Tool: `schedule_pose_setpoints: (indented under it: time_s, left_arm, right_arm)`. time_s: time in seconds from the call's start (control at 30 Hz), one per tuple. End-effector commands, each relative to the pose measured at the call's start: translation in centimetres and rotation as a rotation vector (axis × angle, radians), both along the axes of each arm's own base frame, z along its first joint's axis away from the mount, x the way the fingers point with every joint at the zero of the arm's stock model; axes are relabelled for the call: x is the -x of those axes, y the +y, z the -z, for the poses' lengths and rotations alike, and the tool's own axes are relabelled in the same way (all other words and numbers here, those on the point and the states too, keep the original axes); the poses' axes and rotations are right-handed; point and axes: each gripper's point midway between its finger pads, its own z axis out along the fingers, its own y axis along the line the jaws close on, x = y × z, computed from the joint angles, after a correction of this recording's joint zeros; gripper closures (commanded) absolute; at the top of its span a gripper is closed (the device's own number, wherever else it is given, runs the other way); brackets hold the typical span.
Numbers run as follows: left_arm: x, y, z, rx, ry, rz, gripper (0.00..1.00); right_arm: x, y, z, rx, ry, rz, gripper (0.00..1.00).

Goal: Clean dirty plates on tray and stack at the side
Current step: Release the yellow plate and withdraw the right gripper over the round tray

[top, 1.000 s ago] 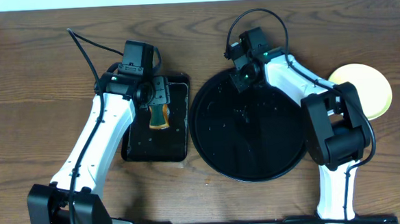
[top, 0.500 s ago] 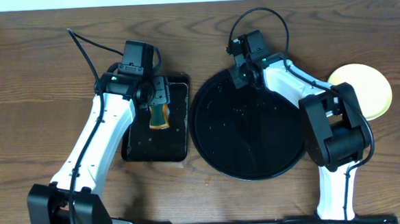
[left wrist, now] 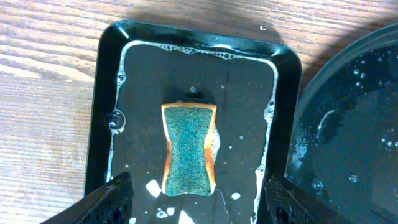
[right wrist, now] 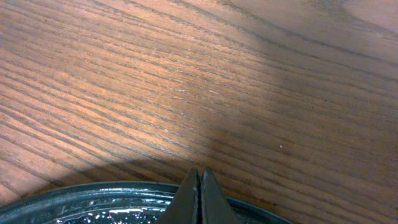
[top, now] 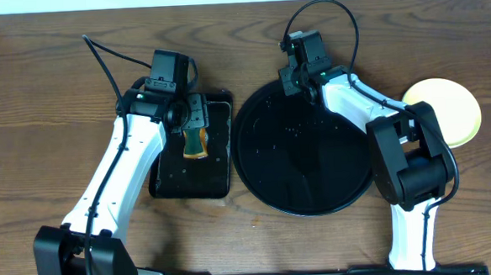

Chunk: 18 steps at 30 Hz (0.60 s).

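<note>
The round black tray (top: pixel 306 164) lies wet in the middle with no plates on it; its rim also shows in the right wrist view (right wrist: pixel 74 198) and the left wrist view (left wrist: pixel 354 124). A pale yellow plate (top: pixel 448 110) sits on the table to its right, partly behind my right arm. No blue-green plates are visible. My right gripper (top: pixel 293 83) is shut and empty over the tray's far rim, its tips (right wrist: pixel 199 180) together. My left gripper (left wrist: pixel 200 205) is open above the yellow-green sponge (left wrist: pixel 189 149).
The sponge (top: pixel 195 142) lies in soapy water in a small rectangular black tray (top: pixel 160 188), left of the round tray; its rim shows in the left wrist view (left wrist: pixel 102 112). Bare wooden table lies beyond the round tray's far rim (right wrist: pixel 217 81).
My right gripper has moved from inside the round tray back to its far rim. The left arm and sponge have not moved.
</note>
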Motion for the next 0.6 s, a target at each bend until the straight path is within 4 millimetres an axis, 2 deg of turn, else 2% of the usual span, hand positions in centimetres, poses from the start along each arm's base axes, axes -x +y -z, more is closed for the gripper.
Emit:
schedule_pose_setpoints:
  time_s: [0.0, 0.13, 0.27, 0.37, 0.43, 0.53, 0.57]
  left_arm:
    - [-0.3, 0.1, -0.8, -0.002, -0.021, 0.001, 0.30]
    - [-0.3, 0.1, -0.8, -0.002, -0.022, 0.001, 0.30]
    - [-0.4, 0.1, -0.8, -0.002, -0.022, 0.001, 0.30]
    - [-0.4, 0.1, -0.8, -0.002, -0.025, 0.001, 0.30]
    - [-0.4, 0.1, -0.8, -0.003, -0.025, 0.001, 0.30]
    - [-0.5, 0.4, -0.9, -0.010, -0.027, -0.006, 0.29]
    - [-0.5, 0.6, -0.8, -0.009, -0.026, -0.012, 0.29]
  right_arm:
    - [-0.4, -0.3, -1.2, -0.004, -0.023, 0.030, 0.99]
    - [-0.3, -0.8, -2.9, -0.002, -0.035, 0.031, 0.94]
    - [0.5, -2.9, -5.8, 0.001, -0.027, 0.063, 0.89]
    - [1.4, -4.9, -7.3, 0.011, 0.001, 0.093, 0.84]
    - [2.1, -6.3, -7.8, 0.020, 0.029, 0.116, 0.74]
    - [3.6, -8.7, -8.2, 0.029, 0.091, 0.151, 0.50]
    - [4.2, -9.4, -8.2, 0.017, 0.121, 0.149, 0.45]
